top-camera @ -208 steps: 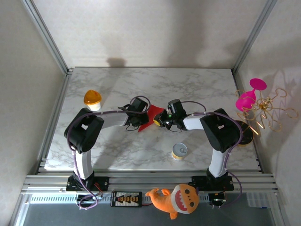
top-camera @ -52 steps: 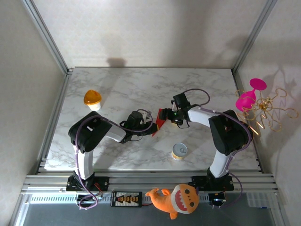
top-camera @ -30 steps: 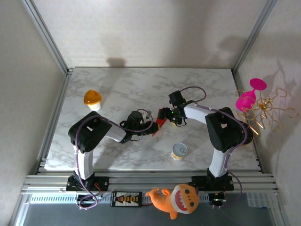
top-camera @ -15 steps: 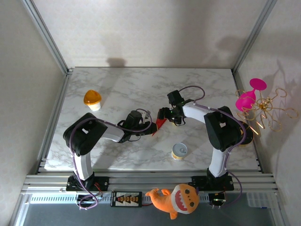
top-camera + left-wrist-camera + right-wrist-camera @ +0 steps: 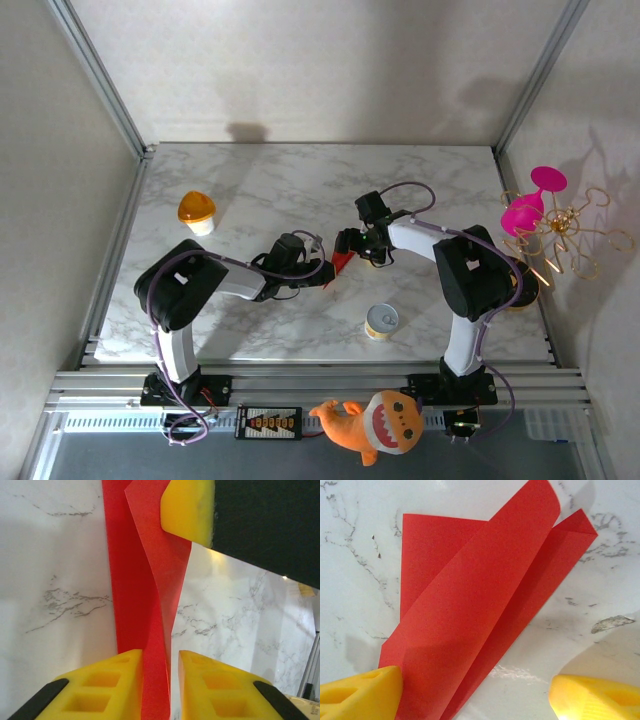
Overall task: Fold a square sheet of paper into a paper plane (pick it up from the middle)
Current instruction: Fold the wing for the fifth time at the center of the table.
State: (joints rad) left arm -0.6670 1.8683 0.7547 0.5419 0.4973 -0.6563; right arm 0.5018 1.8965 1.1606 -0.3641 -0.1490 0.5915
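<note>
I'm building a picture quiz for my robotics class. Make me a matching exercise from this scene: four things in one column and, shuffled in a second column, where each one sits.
Things
1. red paper
2. yellow tin
3. shark toy
4. pink glass

Places
A. on the metal frame in front of the table
B. far right, beside the gold wire stand
C. middle of the table
D. on the table, nearer its front edge, right of centre

Pairs: 1-C, 2-D, 3-A, 4-B
</note>
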